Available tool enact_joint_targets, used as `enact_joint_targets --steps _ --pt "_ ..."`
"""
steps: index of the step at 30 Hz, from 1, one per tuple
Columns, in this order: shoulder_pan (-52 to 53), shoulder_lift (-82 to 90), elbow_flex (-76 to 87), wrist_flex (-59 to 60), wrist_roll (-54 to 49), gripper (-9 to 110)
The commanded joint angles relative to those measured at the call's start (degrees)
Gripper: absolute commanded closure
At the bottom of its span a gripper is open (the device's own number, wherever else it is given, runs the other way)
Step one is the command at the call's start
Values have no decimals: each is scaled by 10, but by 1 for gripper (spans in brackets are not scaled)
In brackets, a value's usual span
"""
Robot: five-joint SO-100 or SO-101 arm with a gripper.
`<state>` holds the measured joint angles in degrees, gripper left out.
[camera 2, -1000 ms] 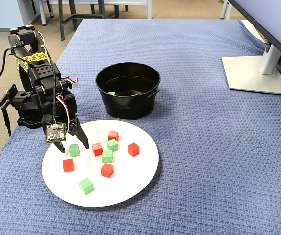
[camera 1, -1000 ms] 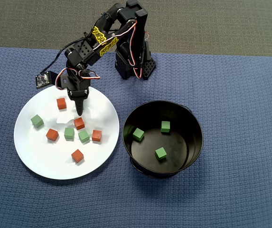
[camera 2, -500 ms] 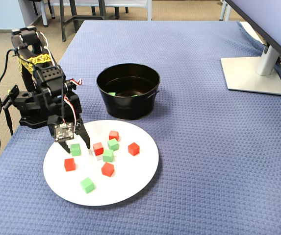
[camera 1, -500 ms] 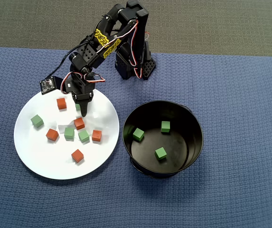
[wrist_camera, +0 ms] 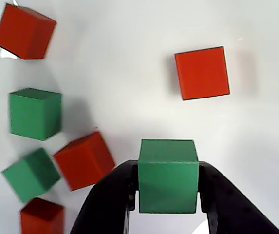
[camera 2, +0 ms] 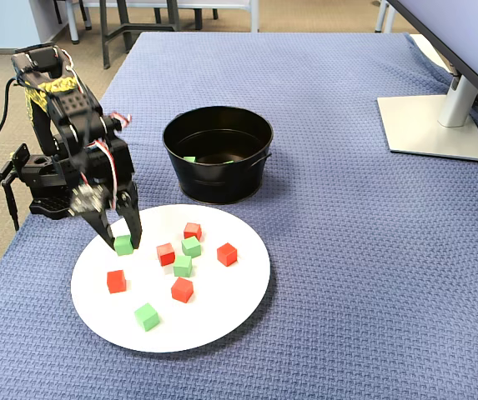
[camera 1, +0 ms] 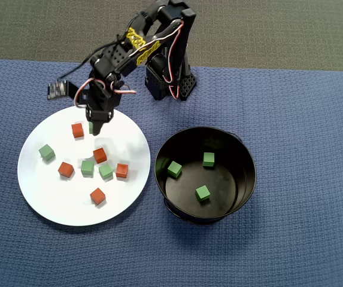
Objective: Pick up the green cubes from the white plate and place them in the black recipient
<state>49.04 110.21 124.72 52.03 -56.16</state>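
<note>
My gripper is shut on one green cube, squeezed between both black fingers. It holds the cube just over the back left part of the white plate. From above, the gripper hangs near the plate's far rim. Three more green cubes lie on the plate. The black recipient stands right of the plate with three green cubes inside, one of them near its front.
Several red-orange cubes lie on the plate among the green ones, one just left of the gripper. The arm's base stands behind plate and tub. A monitor foot is far right on the blue cloth.
The jaws have shut on the green cube that lay between them. Cube and gripper have risen a little and drawn back toward the plate's far rim.
</note>
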Motion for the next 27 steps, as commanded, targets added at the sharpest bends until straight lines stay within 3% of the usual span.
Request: enact_joint_targets --steps 1,5,11,17,23,25,27 --pt "-49 97 -100 95 94 101" --pt "-144 143 -207 238 170 101" --pt "-375 149 -310 337 323 102" --pt "-577 59 -350 301 482 102" --pt "-684 -38 -343 219 539 100" --pt "-701 -47 -372 250 519 70" --pt "-694 -36 -420 304 497 65"
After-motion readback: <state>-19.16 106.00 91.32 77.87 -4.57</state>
